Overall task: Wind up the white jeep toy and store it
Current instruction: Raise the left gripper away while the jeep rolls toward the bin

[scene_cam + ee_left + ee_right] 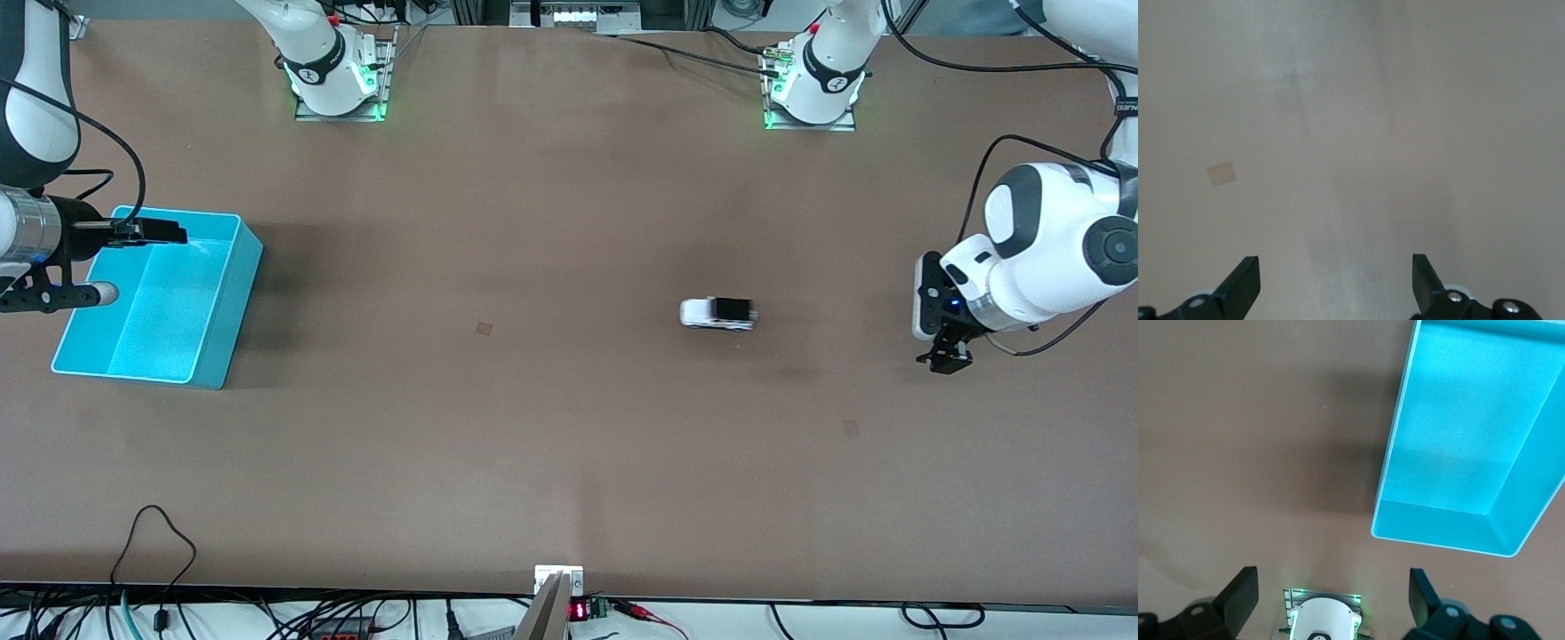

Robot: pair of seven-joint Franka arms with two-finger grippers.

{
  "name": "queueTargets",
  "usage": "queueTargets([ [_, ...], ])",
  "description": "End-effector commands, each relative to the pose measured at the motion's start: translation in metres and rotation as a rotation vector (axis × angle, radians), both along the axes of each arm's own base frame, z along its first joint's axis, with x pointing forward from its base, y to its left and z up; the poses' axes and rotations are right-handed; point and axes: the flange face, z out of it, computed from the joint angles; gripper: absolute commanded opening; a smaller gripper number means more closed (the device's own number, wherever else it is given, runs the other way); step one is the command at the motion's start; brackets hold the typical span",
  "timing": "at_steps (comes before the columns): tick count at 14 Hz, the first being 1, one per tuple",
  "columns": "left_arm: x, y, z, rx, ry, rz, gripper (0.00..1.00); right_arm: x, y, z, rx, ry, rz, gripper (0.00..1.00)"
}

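Brown tabletop (533,444) is bare along the camera edge, so nothing is in the way down there. A bit farther in sits the white jeep toy (718,313), on its wheels, toward the left arm's end of the table and well apart from everything else. Left gripper (944,354) hangs over bare table near that end, fingers (1243,283) spread wide, nothing in them. It's the closer one to the jeep, so my guess is it does the pickup.

If I were steering it: come straight down over the middle of the body and pinch across the narrow sides, not the wheels, so they can spin for the wind-up.

Turquoise bin (218,307) is at the right arm's end, empty as far as I can see. Right gripper (160,233) waits over its rim, also fully released.
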Motion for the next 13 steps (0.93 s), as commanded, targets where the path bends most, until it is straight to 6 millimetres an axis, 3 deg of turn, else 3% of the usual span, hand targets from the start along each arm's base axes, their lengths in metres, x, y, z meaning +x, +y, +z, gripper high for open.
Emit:
queueTargets([
  [1,0.002,-0.015,0.0,-0.006,0.005,0.079,1.0,0.001,-0.002,0.001,0.019,-0.002,0.002,1.0],
  [7,0.003,-0.036,0.001,-0.025,0.008,0.331,1.0,0.001,-0.002,0.001,0.019,-0.002,0.002,1.0],
  [10,0.004,-0.037,0.001,-0.045,0.02,0.57,1.0,0.001,-0.002,0.001,0.019,-0.002,0.003,1.0],
  [13,0.01,-0.037,0.015,-0.041,-0.001,0.76,1.0,0.001,-0.002,0.001,0.019,-0.002,0.002,1.0],
])
